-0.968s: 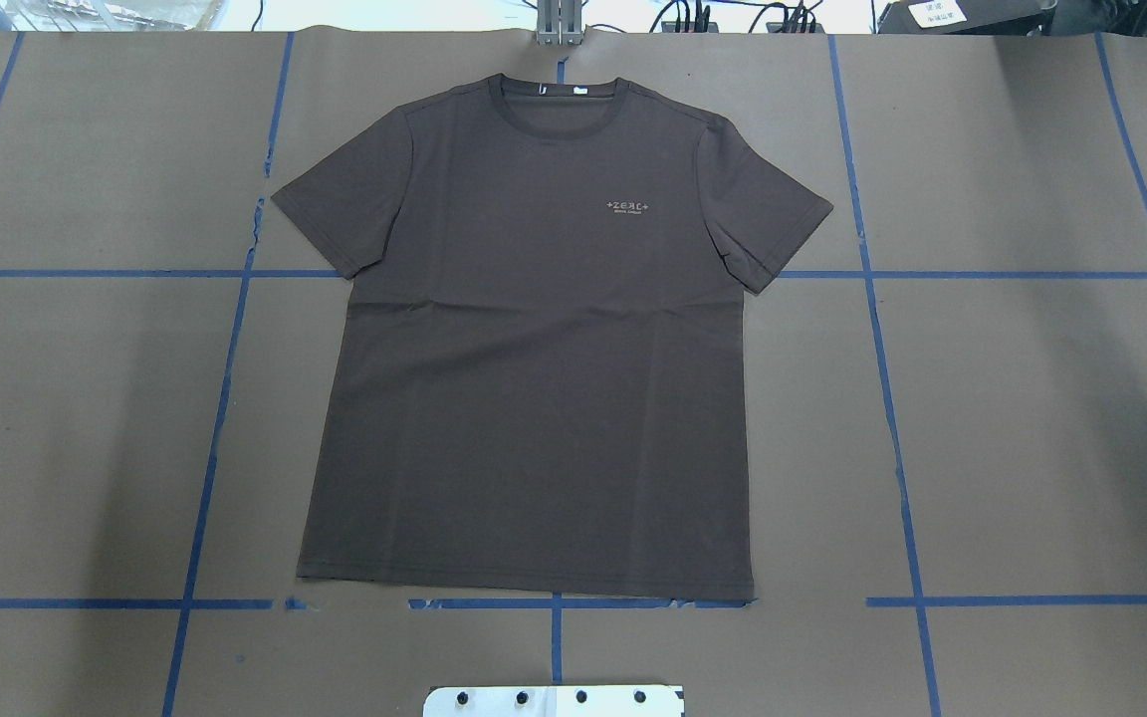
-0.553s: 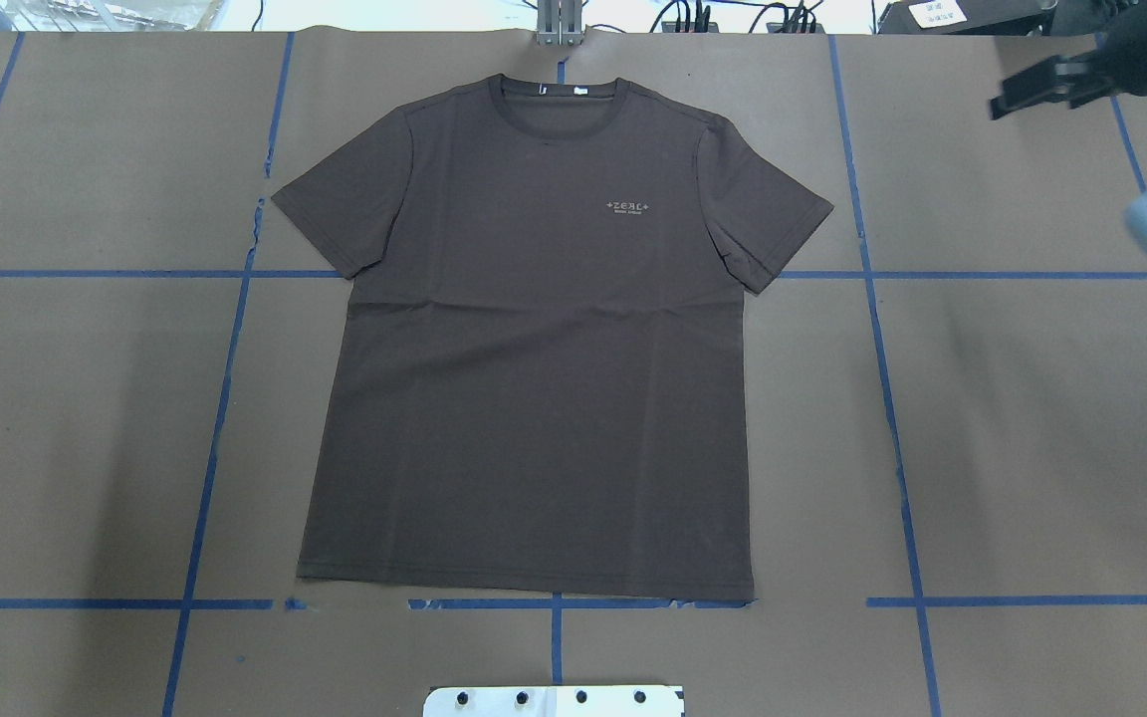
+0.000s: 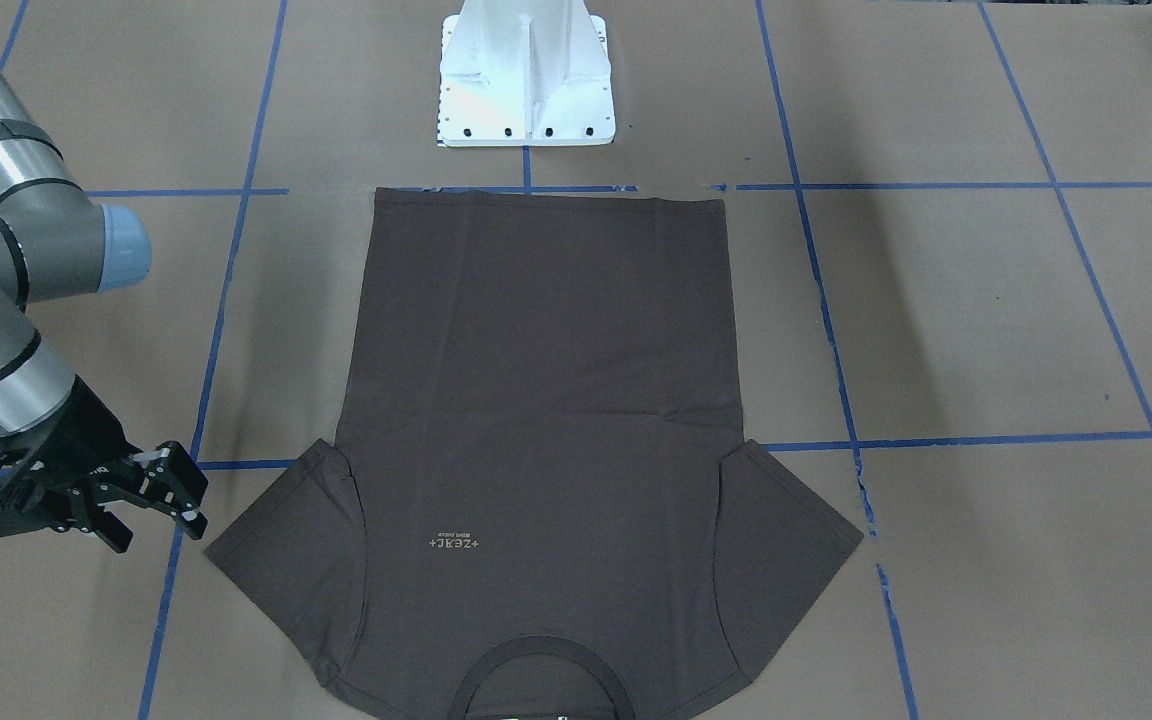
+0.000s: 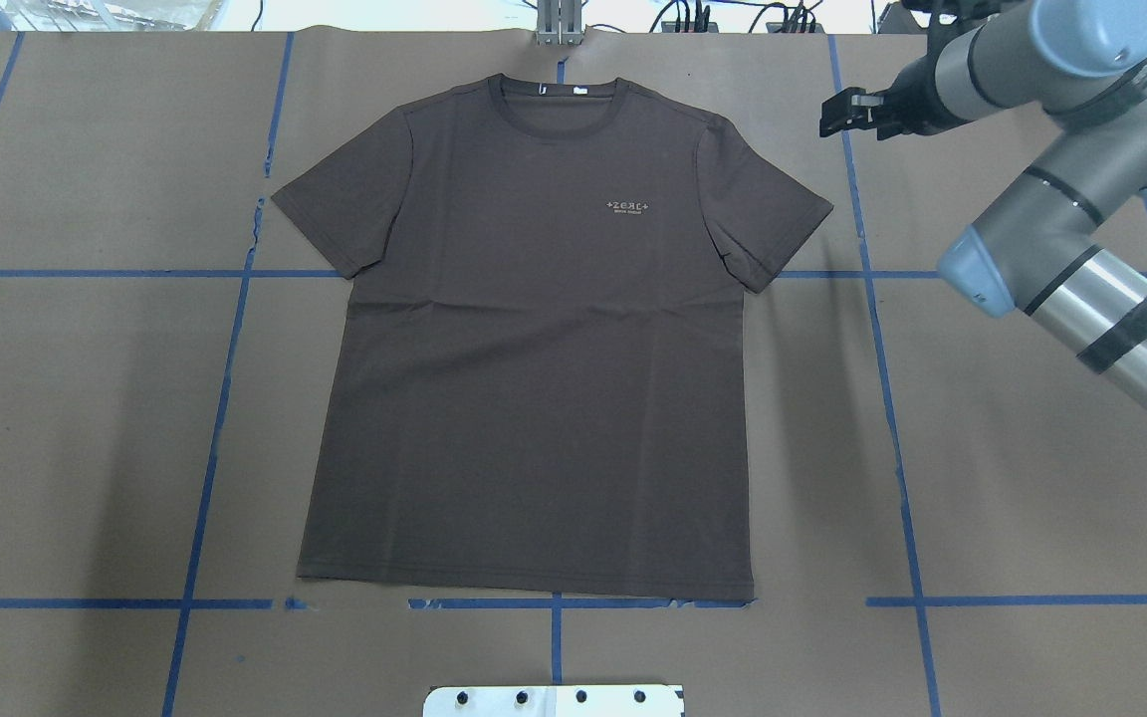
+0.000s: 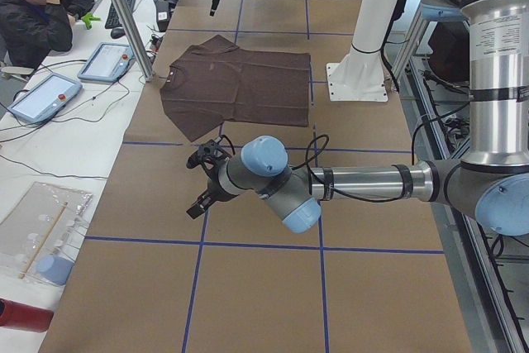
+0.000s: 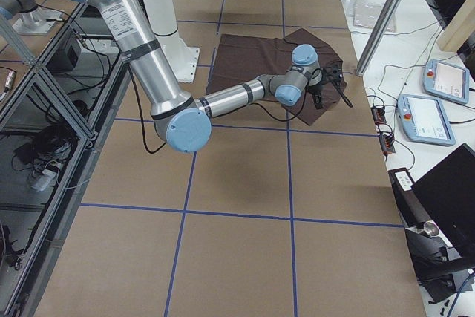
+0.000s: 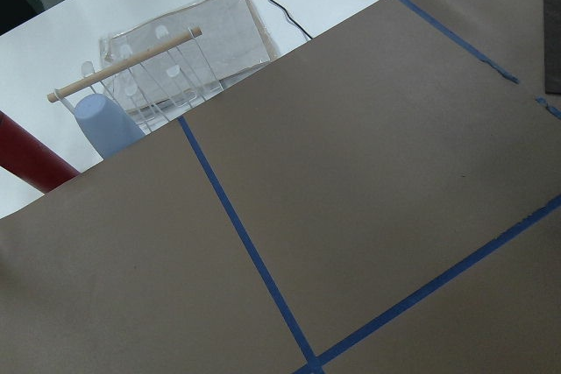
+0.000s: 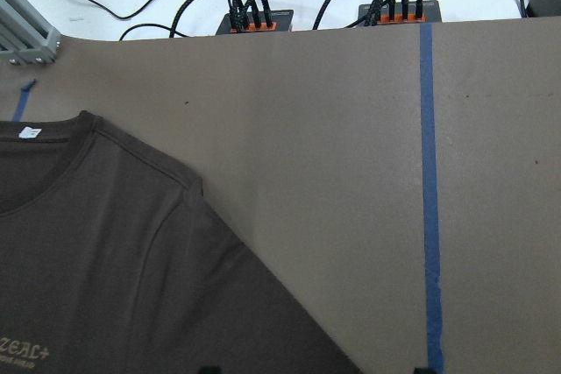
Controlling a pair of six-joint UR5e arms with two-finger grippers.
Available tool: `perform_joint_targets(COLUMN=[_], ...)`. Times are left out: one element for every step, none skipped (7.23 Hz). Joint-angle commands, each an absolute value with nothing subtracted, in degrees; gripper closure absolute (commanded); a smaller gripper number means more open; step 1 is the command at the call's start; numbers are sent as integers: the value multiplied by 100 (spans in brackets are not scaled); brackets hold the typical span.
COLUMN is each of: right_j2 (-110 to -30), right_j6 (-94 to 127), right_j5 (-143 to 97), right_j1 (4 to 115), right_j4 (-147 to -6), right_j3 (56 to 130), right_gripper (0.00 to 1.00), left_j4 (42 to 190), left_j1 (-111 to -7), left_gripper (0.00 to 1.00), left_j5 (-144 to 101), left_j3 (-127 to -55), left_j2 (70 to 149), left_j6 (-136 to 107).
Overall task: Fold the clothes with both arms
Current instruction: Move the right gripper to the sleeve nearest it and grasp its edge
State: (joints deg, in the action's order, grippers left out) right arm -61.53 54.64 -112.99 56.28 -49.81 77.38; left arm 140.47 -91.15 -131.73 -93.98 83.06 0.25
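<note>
Near the T-shirt's [image 3: 546,400] hem stands a white pedestal [image 3: 526,70], seemingly bolted down.

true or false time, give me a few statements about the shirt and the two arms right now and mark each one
1. The dark brown-grey short-sleeved T-shirt lies spread flat, both sleeves out. True.
2. The right gripper is shut on a sleeve. False: its jaws stand open, apart from the shirt, holding nothing.
3. The small pale chest logo faces up. True.
4. The left gripper hangs over the collar. False: it is off the shirt, over the bare brown paper table cover.
5. The shirt's hem lies nearest the white metal base. True.
</note>
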Motion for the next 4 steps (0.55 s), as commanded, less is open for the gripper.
perform_joint_targets(right_j2=[-6144, -6144, -6135, -6126], right_j6=[5502, 5511, 5519, 5520], right_j5=[-10682, -10574, -10460, -10346], right_j1=[5222, 5134, 5063, 5028], right_j4=[-4860, -4860, -4852, -4852], right_j3=[7340, 7295, 7208, 7085], right_gripper=[29, 30, 34, 35], left_j4=[14054, 14054, 14054, 14054], left_j1=[-9114, -9114, -9114, -9114], left_gripper=[0, 0, 0, 0], left_j5=[-13166, -13166, -13166, -13166], left_j3=[-9387, -9378, -9369, -9378], left_j2=[8306, 8306, 8306, 8306], left_j6=[18, 18, 26, 26])
